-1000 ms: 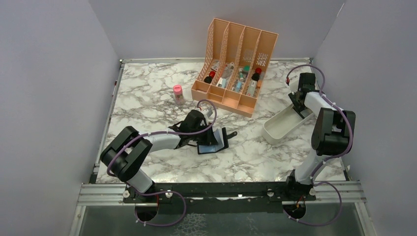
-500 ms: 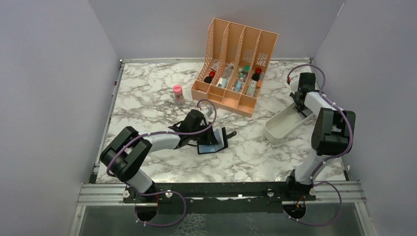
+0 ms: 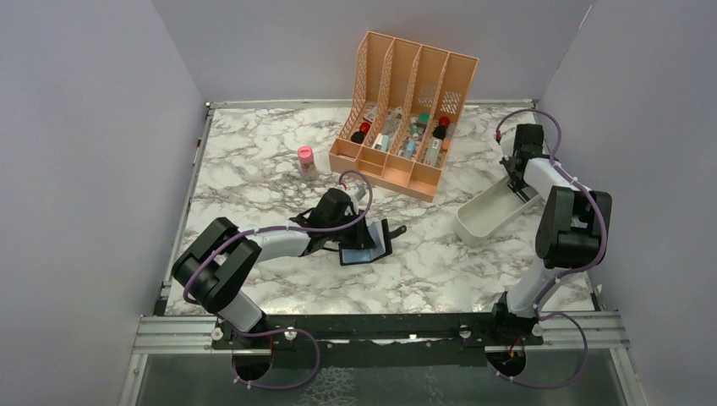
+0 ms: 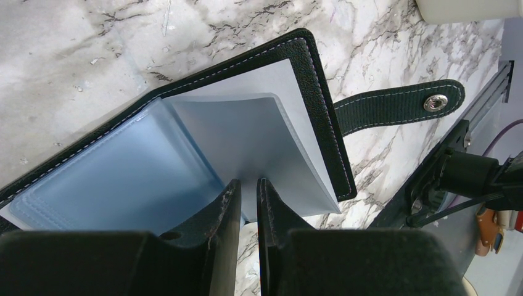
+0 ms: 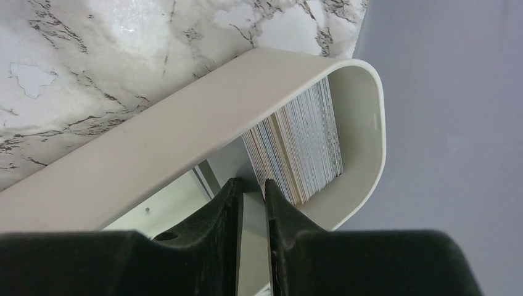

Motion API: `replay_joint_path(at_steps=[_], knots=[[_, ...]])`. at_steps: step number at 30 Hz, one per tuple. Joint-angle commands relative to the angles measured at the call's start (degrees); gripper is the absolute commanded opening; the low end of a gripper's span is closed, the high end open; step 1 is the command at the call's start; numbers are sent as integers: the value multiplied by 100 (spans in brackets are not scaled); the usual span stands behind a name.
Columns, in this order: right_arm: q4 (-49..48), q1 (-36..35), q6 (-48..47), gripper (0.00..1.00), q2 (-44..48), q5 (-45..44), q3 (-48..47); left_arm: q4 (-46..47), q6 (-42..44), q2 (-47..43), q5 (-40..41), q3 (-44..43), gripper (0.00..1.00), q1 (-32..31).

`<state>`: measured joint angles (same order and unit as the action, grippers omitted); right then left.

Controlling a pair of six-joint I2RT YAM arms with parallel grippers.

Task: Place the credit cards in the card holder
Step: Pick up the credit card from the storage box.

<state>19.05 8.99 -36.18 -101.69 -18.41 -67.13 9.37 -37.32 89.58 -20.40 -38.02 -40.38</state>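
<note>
**Near the middle of the tabletop** (image 3: 254, 161), the left fingers (image 4: 227, 206) are narrow and pinch the lower edge of one bluish leaf of the card holder (image 4: 123, 179). The holder lies open with its snap strap (image 4: 401, 106) flung outward. Nothing here has shifted over the last second.

**At the right edge, toward the far corner**, the right fingers (image 5: 229, 200) have drawn in from roughly half-spread to a slim gap. They sit at the front of the credit cards (image 5: 305, 145), which stand stacked in the white tray (image 5: 185, 139) (whether a card is actually nipped cannot be told).

**Reading:** a pick appears under way, and the holder's visible sleeves show no card.
</note>
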Motion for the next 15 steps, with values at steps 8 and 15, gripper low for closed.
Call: replay_joint_path(at_steps=[8, 15], knots=[[-156, 32, 68, 22, 342, -263, -239, 176, -38, -20, -179, 5, 19, -31], [-59, 32, 106, 19, 378, -195, -300, 189, -47, -11, -201, 18, 19, -31]])
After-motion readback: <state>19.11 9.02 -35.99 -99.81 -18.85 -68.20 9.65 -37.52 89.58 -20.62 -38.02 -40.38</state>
